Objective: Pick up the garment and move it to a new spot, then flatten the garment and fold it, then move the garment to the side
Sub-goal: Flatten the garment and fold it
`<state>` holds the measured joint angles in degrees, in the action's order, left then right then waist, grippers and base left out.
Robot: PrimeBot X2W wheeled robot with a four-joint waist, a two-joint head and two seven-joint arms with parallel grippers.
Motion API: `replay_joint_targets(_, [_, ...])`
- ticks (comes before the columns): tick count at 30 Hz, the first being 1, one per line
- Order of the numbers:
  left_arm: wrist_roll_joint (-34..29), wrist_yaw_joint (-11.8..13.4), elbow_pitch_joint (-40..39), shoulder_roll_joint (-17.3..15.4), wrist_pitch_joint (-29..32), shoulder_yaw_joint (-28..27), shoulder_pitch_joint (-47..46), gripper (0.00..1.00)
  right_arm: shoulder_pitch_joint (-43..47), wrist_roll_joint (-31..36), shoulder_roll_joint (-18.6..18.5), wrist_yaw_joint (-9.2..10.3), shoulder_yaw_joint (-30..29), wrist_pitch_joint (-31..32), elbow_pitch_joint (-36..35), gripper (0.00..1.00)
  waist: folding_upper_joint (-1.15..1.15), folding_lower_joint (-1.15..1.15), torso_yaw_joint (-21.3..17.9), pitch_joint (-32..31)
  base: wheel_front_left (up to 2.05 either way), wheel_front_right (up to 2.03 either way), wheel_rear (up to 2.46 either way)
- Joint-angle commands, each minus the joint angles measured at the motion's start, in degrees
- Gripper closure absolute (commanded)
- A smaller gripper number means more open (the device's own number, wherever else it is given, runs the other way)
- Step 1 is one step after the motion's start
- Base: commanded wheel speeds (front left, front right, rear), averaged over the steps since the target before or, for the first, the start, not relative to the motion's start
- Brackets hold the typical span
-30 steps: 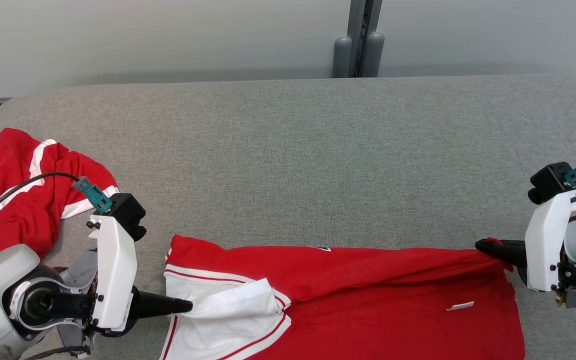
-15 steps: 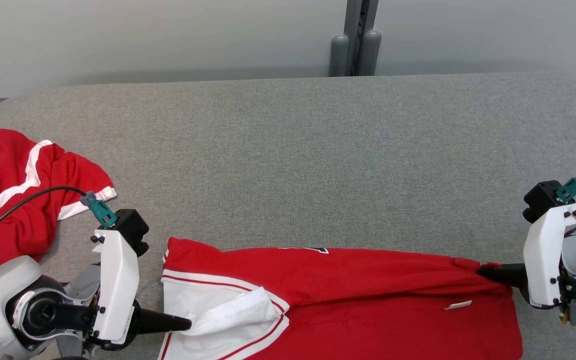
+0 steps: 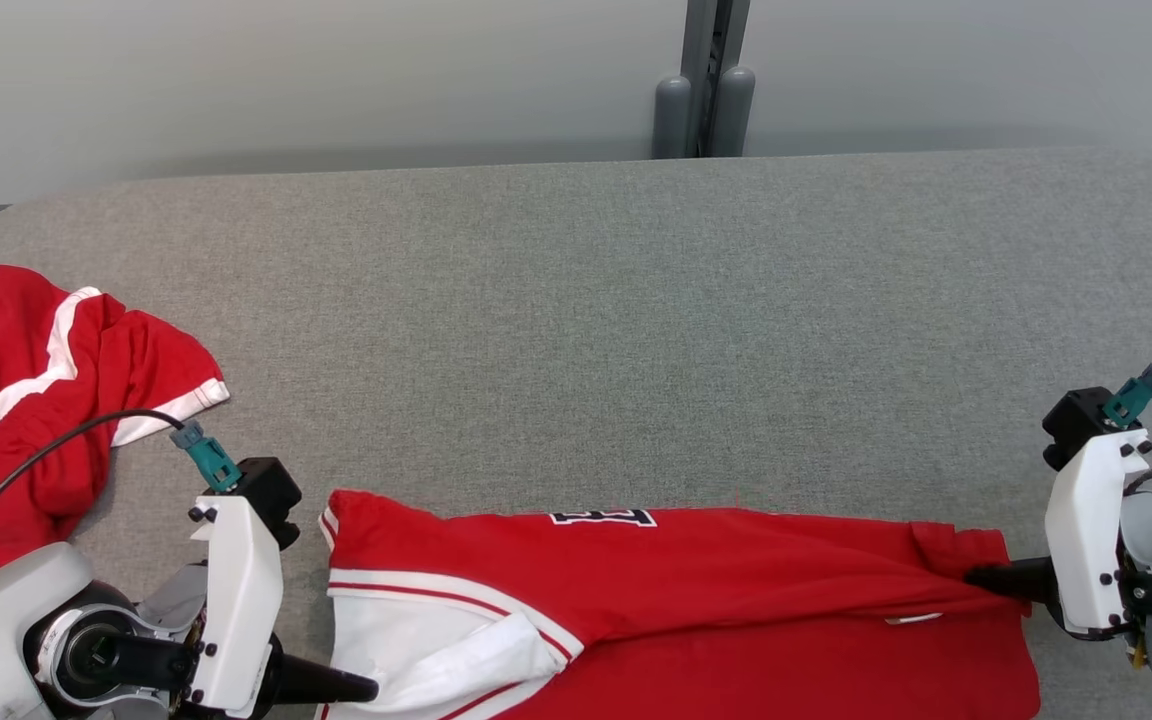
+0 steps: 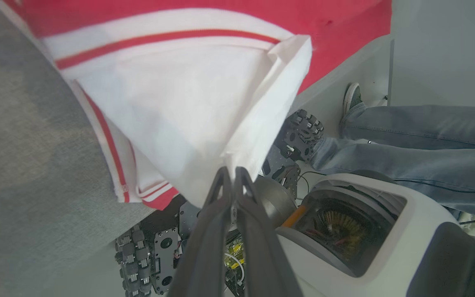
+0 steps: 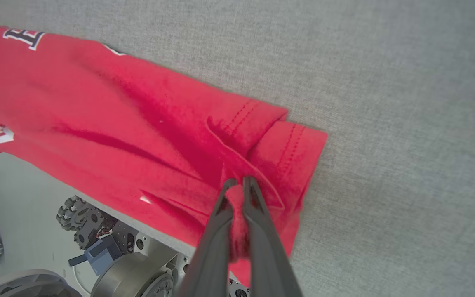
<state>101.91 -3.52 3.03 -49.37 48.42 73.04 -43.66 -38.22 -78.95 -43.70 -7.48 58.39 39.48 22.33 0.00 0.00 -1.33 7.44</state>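
Pinching the white sleeve [image 4: 188, 115] tight in the left fingers [image 4: 212, 214], the red hem [image 5: 287, 140] in the right fingers [image 5: 262, 239]. Holding the jersey [image 3: 696, 570] stretched along the counter's [image 3: 576, 320] near edge, partly overhanging. Could lose either thin pinch under tension and drop it off; could bunch it by pulling unevenly.

Red garment [image 3: 696, 570] stretched along the tabletop's [image 3: 576, 330] 6 o'clock edge
A jersey with a white, red-striped sleeve at its 9 o'clock end, a hemmed red corner bunched at 3 o'clock and dark lettering on its 12 o'clock fold; its near part hangs over the edge
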Motion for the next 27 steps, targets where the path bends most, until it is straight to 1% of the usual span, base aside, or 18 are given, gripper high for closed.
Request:
replay_joint_targets(1, [-0.41, 0.19, 0.54, 0.19, 0.30, -0.13, 0.65, 1.00, -0.33, 0.46, 0.02, -0.03, 0.44, 0.24, 0.44, 1.00, 0.00, 0.00, -0.02, -0.02, 0.00, 0.00, 0.00])
replay_joint_targets(3, [-0.66, 0.17, 0.84, 0.59, 0.46, -0.06, 1.20, 1.00, -0.25, 0.75, 0.44, -0.03, 0.81, 0.18, 0.99, 0.99, 0.00, 0.00, -0.05, -0.08, 0.00, 0.00, 0.00])
replay_joint_targets(4, [-0.73, 0.17, 1.07, 0.74, 0.56, -0.03, 1.40, 1.00, -0.25, 0.92, 0.56, -0.03, 0.99, 0.11, 1.37, 0.89, 0.00, 0.00, -0.07, -0.11, 0.00, 0.00, 0.00])
replay_joint_targets(5, [-0.82, 0.19, 1.32, 0.81, 0.73, 0.00, 1.44, 0.97, -0.27, 1.02, 0.72, -0.03, 1.20, 0.10, 1.69, 0.82, 0.00, 0.00, -0.09, -0.12, 0.00, 0.00, 0.00])
replay_joint_targets(6, [-0.92, 0.16, 1.63, 0.88, 0.82, -0.01, 1.46, 0.91, -0.28, 1.19, 0.93, -0.03, 1.43, -0.02, 1.91, 0.70, 0.00, 0.00, -0.12, -0.13, 0.00, 0.00, 0.00])
replay_joint_targets(7, [-0.90, 0.11, 1.93, 1.01, 0.79, -0.03, 1.64, 0.81, -0.25, 1.35, 1.18, -0.03, 1.67, -0.23, 2.06, 0.61, 0.00, 0.00, -0.15, -0.14, 0.00, 0.00, 0.00])
replay_joint_targets(8, [-1.00, 0.15, 2.30, 1.19, 0.81, 0.00, 1.97, 0.70, -0.10, 1.35, 1.39, -0.03, 1.95, -0.14, 2.26, 0.57, 0.00, 0.00, -0.19, -0.17, 0.00, 0.00, 0.00])
replay_joint_targets(9, [-1.02, 0.16, 2.60, 1.41, 0.94, 0.03, 2.30, 0.66, 0.02, 1.43, 1.59, -0.04, 2.14, -0.21, 2.51, 0.55, 0.00, 0.00, -0.24, -0.19, 0.00, 0.00, 0.00])
replay_joint_targets(10, [-1.11, 0.11, 2.85, 1.67, 0.96, 0.05, 2.58, 0.59, 0.11, 1.49, 1.81, -0.04, 2.27, -0.39, 2.81, 0.50, 0.00, 0.00, -0.29, -0.22, 0.00, 0.00, 0.00])
replay_joint_targets(12, [-1.34, -0.03, 3.59, 2.13, 0.74, 0.08, 2.67, 0.05, 0.30, 1.39, 2.30, -0.04, 2.49, -0.69, 3.41, 0.12, 0.00, 0.00, -0.40, -0.35, 0.00, 0.00, 0.00])
replay_joint_targets(13, [-1.37, -0.09, 3.89, 2.28, 0.63, 0.05, 2.59, 0.00, 0.37, 1.25, 2.50, -0.03, 2.48, -0.82, 3.71, 0.00, 0.00, 0.00, -0.46, -0.42, 0.00, 0.00, 0.00])
replay_joint_targets(17, [-1.26, -0.34, 4.82, 2.47, 0.56, -0.22, 2.93, 0.00, 0.68, 0.90, 2.96, -0.03, 2.32, -2.09, 4.80, 0.00, 0.00, 0.00, -0.67, -1.06, 0.00, 0.00, 0.00])
replay_joint_targets(23, [-1.72, -1.08, 4.95, 1.94, -1.25, -1.76, 1.74, 0.00, 0.75, 0.33, 1.80, -0.04, 0.50, -5.56, 4.15, 0.00, 0.00, 0.00, -0.55, -1.99, 0.00, 0.00, 0.00])
replay_joint_targets(27, [-1.91, -1.68, 4.46, 1.49, -3.49, -3.33, 1.27, 0.00, 0.82, 0.68, 0.55, -0.04, -1.57, -9.62, 2.91, 0.00, 0.00, 0.00, -0.44, -2.67, 0.00, 0.00, 0.00])
